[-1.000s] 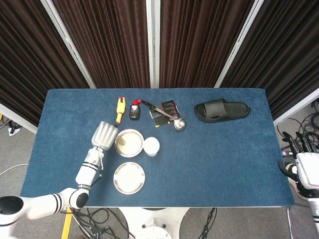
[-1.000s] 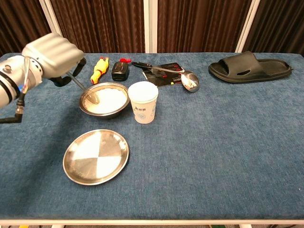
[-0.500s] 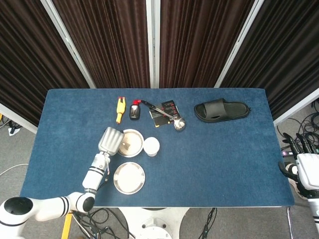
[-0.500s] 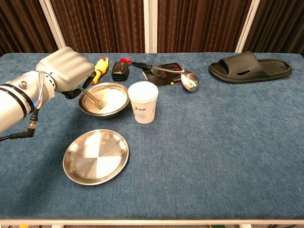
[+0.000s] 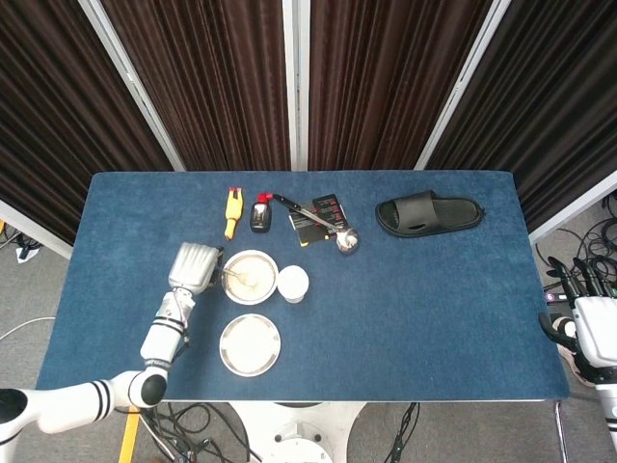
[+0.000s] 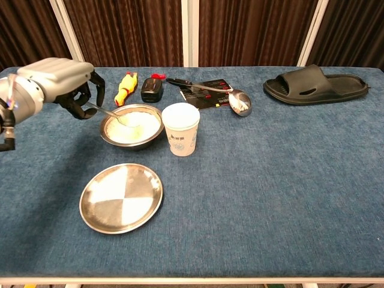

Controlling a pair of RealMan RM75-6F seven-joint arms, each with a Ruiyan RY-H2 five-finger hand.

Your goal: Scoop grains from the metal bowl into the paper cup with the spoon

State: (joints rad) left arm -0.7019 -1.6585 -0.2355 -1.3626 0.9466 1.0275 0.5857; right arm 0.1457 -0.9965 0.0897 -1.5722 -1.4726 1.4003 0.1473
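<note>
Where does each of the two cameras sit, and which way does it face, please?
Head view: high above the near table edge, looking down on the whole blue table; shows the left hand, its arm, and the right hand off the table's right edge.
Chest view: low at the near edge, looking across the table toward the curtains; shows only the left hand.
Shared: left hand holding the spoon in the metal bowl, paper cup.

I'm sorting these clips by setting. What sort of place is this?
Probably a robot lab or test bay: dark curtains on framed panels enclose a blue-covered table, and loose cables lie on the floor.
</note>
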